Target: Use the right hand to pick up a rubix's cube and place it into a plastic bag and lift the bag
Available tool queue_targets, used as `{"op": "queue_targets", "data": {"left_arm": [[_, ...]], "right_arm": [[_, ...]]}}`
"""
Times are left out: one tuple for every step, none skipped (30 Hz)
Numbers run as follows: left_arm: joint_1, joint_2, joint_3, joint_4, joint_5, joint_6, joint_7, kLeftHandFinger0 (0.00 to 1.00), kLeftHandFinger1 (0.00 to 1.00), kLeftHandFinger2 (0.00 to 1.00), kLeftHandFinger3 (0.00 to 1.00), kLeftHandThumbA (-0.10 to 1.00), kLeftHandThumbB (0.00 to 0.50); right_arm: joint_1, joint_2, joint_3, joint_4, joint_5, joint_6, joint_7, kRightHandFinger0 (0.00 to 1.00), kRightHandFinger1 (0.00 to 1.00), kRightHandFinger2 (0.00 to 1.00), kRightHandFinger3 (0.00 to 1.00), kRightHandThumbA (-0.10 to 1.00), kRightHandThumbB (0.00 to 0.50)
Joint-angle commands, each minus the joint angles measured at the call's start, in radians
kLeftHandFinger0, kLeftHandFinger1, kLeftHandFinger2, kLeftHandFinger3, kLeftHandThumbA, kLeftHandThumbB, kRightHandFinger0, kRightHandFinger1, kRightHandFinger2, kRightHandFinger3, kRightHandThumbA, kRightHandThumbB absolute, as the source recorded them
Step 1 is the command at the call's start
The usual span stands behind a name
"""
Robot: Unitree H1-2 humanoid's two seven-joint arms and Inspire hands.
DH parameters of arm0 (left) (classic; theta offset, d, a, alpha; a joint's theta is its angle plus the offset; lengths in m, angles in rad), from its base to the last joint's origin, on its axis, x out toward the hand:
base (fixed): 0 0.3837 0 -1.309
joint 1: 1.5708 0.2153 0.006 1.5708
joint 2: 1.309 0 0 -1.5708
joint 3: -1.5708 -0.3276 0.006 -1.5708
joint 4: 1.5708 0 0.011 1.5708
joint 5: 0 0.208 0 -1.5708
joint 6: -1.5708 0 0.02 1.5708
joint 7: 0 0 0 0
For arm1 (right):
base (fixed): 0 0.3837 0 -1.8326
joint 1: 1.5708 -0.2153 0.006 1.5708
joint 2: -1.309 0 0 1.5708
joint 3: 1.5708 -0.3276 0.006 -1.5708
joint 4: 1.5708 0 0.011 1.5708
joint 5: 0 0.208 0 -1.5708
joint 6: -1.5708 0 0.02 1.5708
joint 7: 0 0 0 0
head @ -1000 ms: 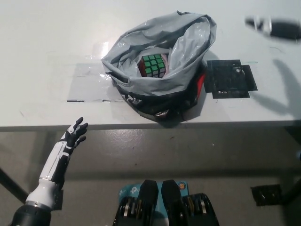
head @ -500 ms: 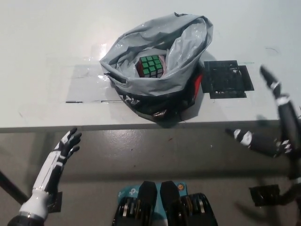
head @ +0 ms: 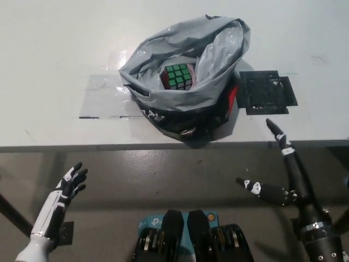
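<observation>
The right robot hand [head: 286,183] is held above table height at the near edge of the table [head: 54,49], spread and holding nothing, one finger reaching out over the table edge and another stretched out sideways. The left robot hand [head: 68,188] rests low on the other side, also off the table, its fingers apart and empty. Forward and inward from the right robot hand sits the plastic bag [head: 188,71], a grey, crumpled sack standing near the table's front edge with its mouth gaping upward. The rubix's cube [head: 178,76] lies inside it, green face up, so the placing looks done and only the lift remains. The right robot hand is the nearer of the two; the bag's closest rim rises on its side, just beside a black patch [head: 267,91] on the table, so a reach forward and inward should meet that rim.
</observation>
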Motion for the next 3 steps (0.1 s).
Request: {"op": "queue_targets", "data": {"left_arm": [[0.007, 0.037, 0.02, -0.044, -0.027, -0.112, -0.031, 1.0, 1.0, 1.0, 1.0, 1.0, 0.191], [0.009, 0.037, 0.02, -0.044, -0.029, -0.111, -0.032, 1.0, 1.0, 1.0, 1.0, 1.0, 0.194], [0.014, 0.036, 0.02, -0.044, -0.035, -0.111, -0.034, 1.0, 1.0, 1.0, 1.0, 1.0, 0.198]], "right_arm": [[-0.016, 0.013, -0.004, 0.047, -0.018, -0.201, -0.036, 1.0, 1.0, 1.0, 1.0, 1.0, 0.211], [-0.015, 0.013, -0.004, 0.05, -0.016, -0.201, -0.033, 1.0, 1.0, 1.0, 1.0, 1.0, 0.203], [-0.012, 0.014, -0.004, 0.058, -0.013, -0.205, -0.026, 1.0, 1.0, 1.0, 1.0, 1.0, 0.195]]}}
